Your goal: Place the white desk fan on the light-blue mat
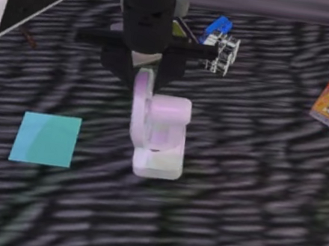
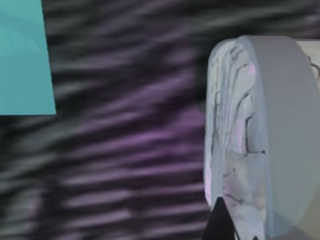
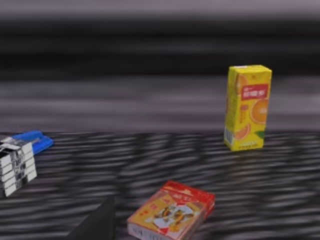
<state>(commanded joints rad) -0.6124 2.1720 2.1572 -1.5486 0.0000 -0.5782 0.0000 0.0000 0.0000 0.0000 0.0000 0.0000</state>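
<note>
None of placing done: white pinkish plastic desk fan point(image 1: 158, 135) on desk centre, thin light-blue square mat point(image 1: 46, 139) well left, bare. Left tool point(image 1: 145, 77) at fan's round grille head; grip state cannot tell.

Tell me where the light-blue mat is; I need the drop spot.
In the top view the light-blue mat lies flat at the table's left, left of the white desk fan and apart from it, with the left gripper at the fan's head.
</note>
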